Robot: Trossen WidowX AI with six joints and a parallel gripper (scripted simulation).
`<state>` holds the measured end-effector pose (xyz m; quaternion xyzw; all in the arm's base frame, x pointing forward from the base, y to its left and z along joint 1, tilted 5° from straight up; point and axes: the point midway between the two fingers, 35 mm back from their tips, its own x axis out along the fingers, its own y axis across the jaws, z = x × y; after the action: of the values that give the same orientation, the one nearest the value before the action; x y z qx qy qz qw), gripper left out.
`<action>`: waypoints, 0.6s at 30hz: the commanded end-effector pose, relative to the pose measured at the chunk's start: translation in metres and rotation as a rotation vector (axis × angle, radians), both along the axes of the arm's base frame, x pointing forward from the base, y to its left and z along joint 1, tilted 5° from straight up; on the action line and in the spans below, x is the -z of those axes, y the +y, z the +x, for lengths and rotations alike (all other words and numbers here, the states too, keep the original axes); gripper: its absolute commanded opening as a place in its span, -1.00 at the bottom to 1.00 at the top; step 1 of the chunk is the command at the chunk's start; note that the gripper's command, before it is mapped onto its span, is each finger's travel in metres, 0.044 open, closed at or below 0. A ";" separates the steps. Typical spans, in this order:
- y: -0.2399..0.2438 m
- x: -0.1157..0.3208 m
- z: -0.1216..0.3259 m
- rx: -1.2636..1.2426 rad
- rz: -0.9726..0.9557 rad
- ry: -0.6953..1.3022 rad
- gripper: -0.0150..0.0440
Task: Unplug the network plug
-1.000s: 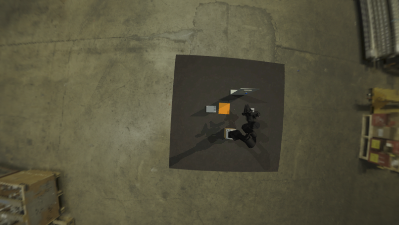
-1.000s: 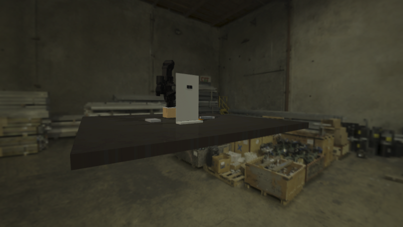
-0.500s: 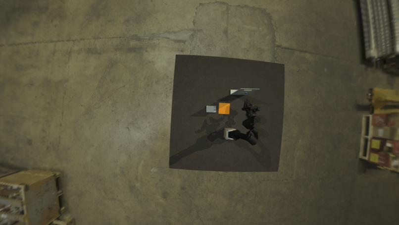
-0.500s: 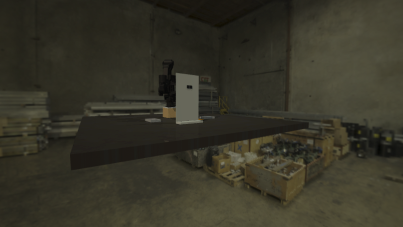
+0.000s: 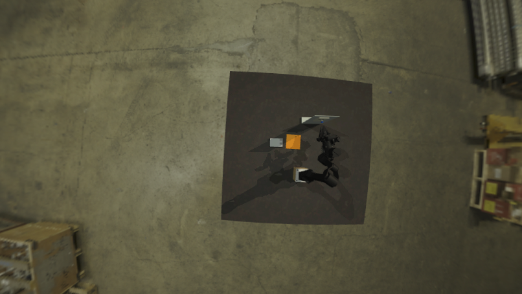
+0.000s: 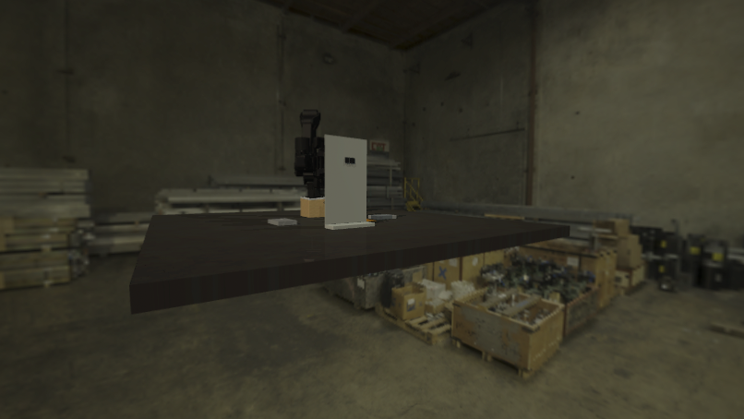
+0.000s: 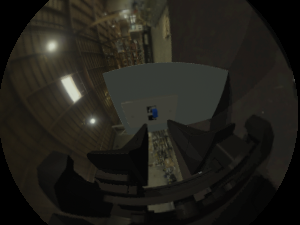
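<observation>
A: Where is the network plug?
B: The blue plug point(image 5: 322, 122) point(image 7: 154, 113) sits at the socket of the upright panel point(image 5: 327, 118) point(image 6: 344, 185) point(image 7: 165, 84), on the side facing the arm point(image 5: 326, 177) point(image 6: 310, 156).
A: And the tool point(image 5: 322, 127) point(image 7: 157, 124)?
B: Its fingers stand partly apart, with nothing between them (the wrist view shows the gap); the tips point toward the panel, near the plug. Whether they touch it cannot be told from these views.
A: What else lies on the bench point(image 5: 255, 94) point(image 6: 249, 249)?
B: In the top view, an orange square point(image 5: 293, 141), presumably the marked one, lies well apart from the plug. Just beside it is a small grey block point(image 5: 276, 142) point(image 6: 381, 216). The arm's base point(image 5: 296, 179) point(image 6: 312, 207) stands farther from the panel than either.
</observation>
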<state>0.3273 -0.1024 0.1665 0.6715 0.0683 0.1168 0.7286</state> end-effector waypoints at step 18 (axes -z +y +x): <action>0.001 -0.003 0.034 0.003 0.000 -0.003 0.04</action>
<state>0.3557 -0.1017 0.1691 0.6722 0.0674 0.1169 0.7279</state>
